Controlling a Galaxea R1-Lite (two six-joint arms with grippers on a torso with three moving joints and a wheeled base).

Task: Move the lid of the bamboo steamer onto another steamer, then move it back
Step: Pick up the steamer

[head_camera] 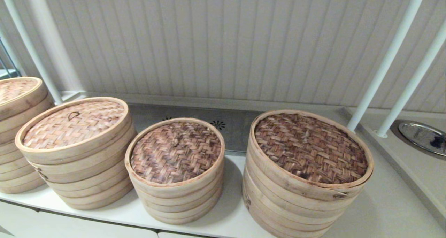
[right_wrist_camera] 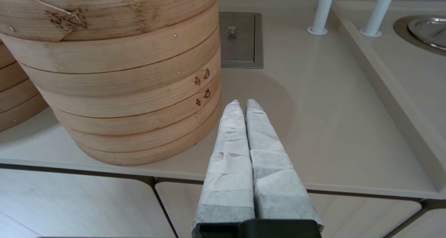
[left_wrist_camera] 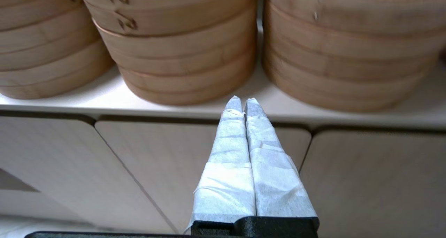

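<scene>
The bamboo steamer lid [head_camera: 73, 124], light tan weave with a small dark loop handle, sits on its own stack, second from the left. The smallest steamer [head_camera: 174, 154], with a dark reddish-brown woven top, stands just right of it. Neither gripper shows in the head view. My left gripper [left_wrist_camera: 243, 100] is shut and empty, low at the counter's front edge, pointing at the gap between the tan-lidded stack [left_wrist_camera: 177, 46] and the smallest steamer [left_wrist_camera: 348, 50]. My right gripper [right_wrist_camera: 242, 102] is shut and empty above the counter's front edge, right of the widest steamer [right_wrist_camera: 122, 74].
The widest dark-topped steamer [head_camera: 310, 151] stands at the right, and another stack [head_camera: 17, 126] at the far left. Two white poles [head_camera: 386, 60] rise at the back right beside a round metal dish [head_camera: 423, 137]. A recessed metal plate [right_wrist_camera: 240, 39] lies behind the steamers.
</scene>
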